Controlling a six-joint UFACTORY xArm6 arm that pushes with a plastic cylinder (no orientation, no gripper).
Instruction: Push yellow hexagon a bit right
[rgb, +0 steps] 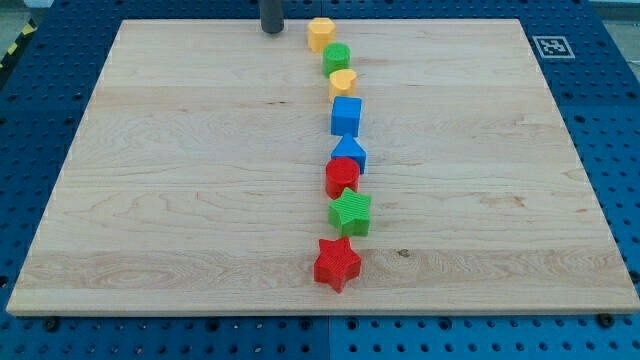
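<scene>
The yellow hexagon (320, 34) sits at the top of the wooden board (180, 180), at the head of a near-vertical line of blocks. My tip (272, 29) rests on the board to the hexagon's left, a small gap away from it. Below the hexagon come a green round block (336, 57), a yellow block of unclear shape (343, 82) and a blue cube (346, 115).
The line goes on down the view: a blue block with a pointed top (350, 154), a red block (342, 176) touching it, a green star (351, 213) and a red star (337, 264). A black-and-white marker tag (551, 46) lies off the board's top right corner.
</scene>
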